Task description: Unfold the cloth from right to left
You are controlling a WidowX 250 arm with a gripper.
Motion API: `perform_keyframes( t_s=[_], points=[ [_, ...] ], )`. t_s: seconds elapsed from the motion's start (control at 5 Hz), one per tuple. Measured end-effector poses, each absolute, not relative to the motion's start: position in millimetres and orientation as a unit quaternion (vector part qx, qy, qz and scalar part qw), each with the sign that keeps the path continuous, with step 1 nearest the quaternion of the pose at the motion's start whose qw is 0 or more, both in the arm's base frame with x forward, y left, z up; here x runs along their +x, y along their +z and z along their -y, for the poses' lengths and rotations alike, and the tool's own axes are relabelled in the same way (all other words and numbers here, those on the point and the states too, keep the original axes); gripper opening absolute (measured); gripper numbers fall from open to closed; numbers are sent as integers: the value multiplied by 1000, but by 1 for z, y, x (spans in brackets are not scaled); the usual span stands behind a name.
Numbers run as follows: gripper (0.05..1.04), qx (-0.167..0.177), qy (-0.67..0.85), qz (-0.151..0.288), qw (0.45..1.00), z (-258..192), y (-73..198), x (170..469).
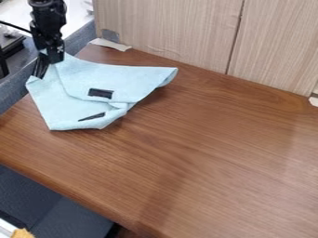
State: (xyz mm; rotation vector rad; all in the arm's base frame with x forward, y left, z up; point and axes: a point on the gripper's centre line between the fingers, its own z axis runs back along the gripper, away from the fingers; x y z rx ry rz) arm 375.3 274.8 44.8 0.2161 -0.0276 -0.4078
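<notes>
And here's the cloth [87, 76] on the far left of the bench [211, 153], pale blue and lying in uneven layers, with one dark patch [101, 93] up on the top layer and another dark patch [92, 117] down near the lower rim. The tool [41, 72] is right at the cloth's left end, pointing down; whether it has a pinch of fabric or is just against it, I can't tell.

What could spoil this? A weak or missing grip, for one: the cloth would slip off and settle back in a crumple. Catch two layers at once and the whole bundle would likely drag along instead of opening. And pulling too far left looks risky, because that left corner is right by the bench's side edge; its weight could tip it over and take more with it.

Now the edges. Room to the left is tight. At the back stands the wall [168, 28], with a white scrap [110, 44] by the bench's rear left corner, so a wide swing that way could brush either. Towards the right and the front, there's a broad run of wood, plenty for shifting the cloth inward if needed.
</notes>
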Motion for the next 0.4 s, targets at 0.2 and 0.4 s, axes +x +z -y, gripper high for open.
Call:
perform_keyframes(
  t_s=[0.2,0.4],
  points=[
    [1003,143,-242,50,958,-261,84,388],
    [1001,177,-295,67,936,-246,110,395]
  ],
)
